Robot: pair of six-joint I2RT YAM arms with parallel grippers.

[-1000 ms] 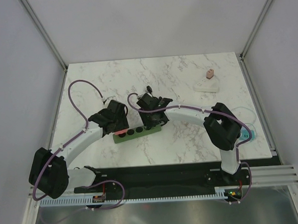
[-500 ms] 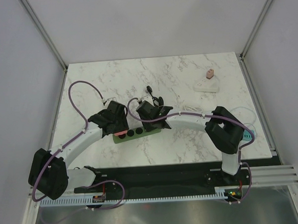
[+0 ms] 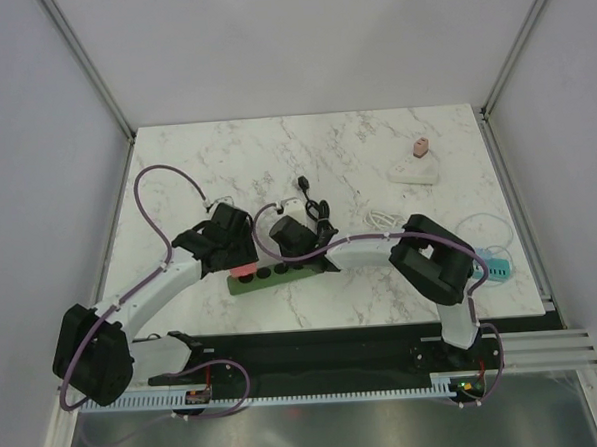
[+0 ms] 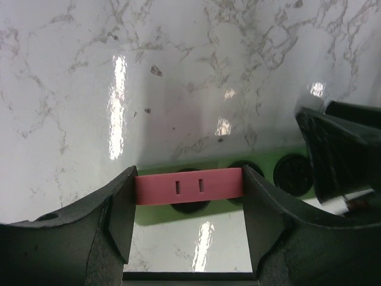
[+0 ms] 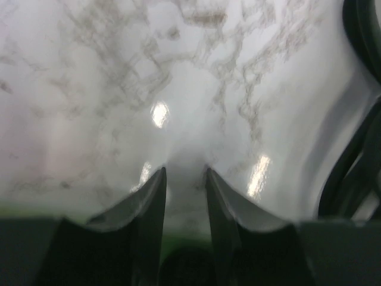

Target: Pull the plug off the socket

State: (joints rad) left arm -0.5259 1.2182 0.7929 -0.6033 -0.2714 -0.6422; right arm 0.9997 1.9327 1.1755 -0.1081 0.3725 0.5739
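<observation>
A green power strip (image 3: 286, 271) with black round sockets lies on the marble table; it also shows in the left wrist view (image 4: 268, 173). My left gripper (image 3: 236, 259) is shut on a pink plug (image 4: 189, 186) with two slots in its face. The plug (image 3: 243, 271) sits over the strip's left end, and a black socket shows just beneath it. My right gripper (image 3: 292, 246) is at the right part of the strip. Its fingers (image 5: 152, 202) stand almost shut with a narrow gap (image 5: 186, 173) and nothing between them. The green strip shows blurred below them (image 5: 184, 235).
A black cable with a plug (image 3: 316, 205) lies just behind the strip. A white cable (image 3: 380, 219) lies to its right. A white socket block with a pink plug (image 3: 417, 164) stands at the back right. A teal object (image 3: 495, 267) lies at the right edge.
My right gripper has moved down at the strip, still beside the black cable. My left gripper has shifted slightly nearer with the pink plug. The strip has shifted a little.
</observation>
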